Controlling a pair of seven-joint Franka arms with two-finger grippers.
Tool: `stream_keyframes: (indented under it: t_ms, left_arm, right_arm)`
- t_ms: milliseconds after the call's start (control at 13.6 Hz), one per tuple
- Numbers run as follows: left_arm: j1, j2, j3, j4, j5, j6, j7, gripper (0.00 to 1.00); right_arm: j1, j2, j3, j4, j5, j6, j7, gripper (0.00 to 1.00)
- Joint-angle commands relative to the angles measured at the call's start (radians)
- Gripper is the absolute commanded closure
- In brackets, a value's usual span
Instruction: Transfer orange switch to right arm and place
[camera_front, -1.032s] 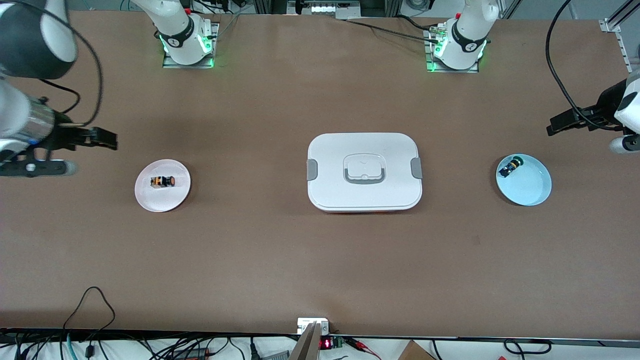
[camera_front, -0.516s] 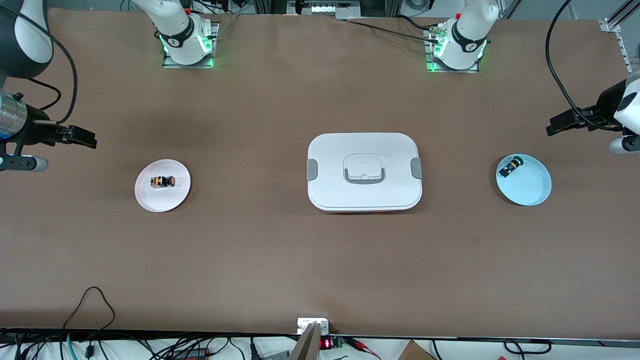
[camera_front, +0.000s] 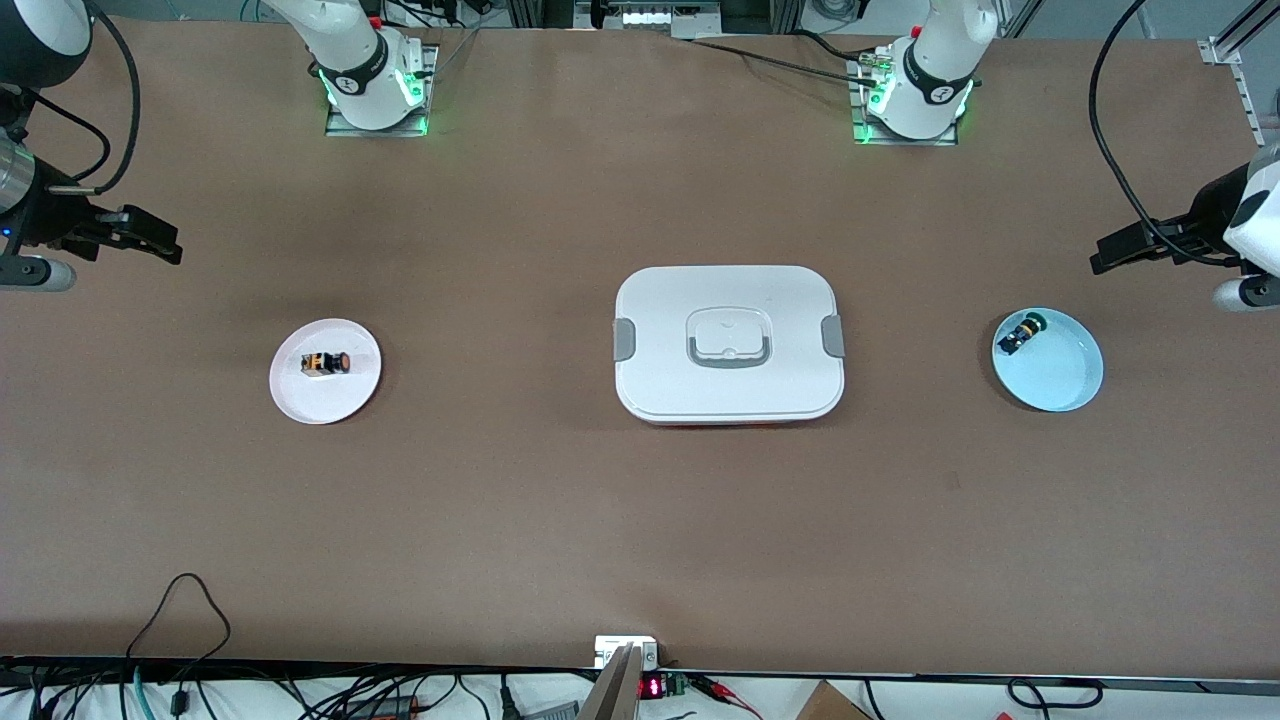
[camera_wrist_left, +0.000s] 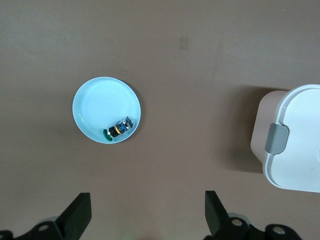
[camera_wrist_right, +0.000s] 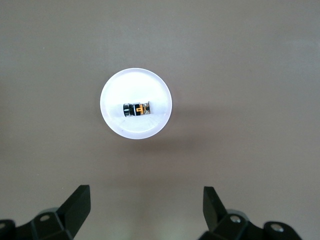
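The right gripper (camera_front: 165, 243) hangs over bare table toward the right arm's end from the white box (camera_front: 728, 343), fingers apart and empty. The orange switch (camera_front: 325, 363) lies on a white plate (camera_front: 352, 392), also toward that end from the box. Toward the left arm's end sits a blue plate (camera_front: 1065, 375) with a green switch (camera_front: 1021, 333); the left gripper (camera_front: 1105, 255) hangs past it, fingers apart, empty.

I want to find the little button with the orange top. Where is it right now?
The orange switch lies on the white plate toward the right arm's end of the table, beside the big white lidded box.
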Motion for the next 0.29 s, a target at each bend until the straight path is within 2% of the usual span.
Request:
stream_keyframes:
  t_ms: [0,221]
  left_arm:
    - [-0.011,0.005,0.014,0.018,-0.018,-0.011,0.002,0.00]
    - [-0.010,0.005,0.014,0.018,-0.020,-0.013,0.002,0.00]
  right_arm:
    - [-0.006,0.001,0.004,0.012,0.016,0.012,-0.009,0.00]
    - [-0.004,0.014,0.004,0.042,0.027,0.002,-0.011,0.00]
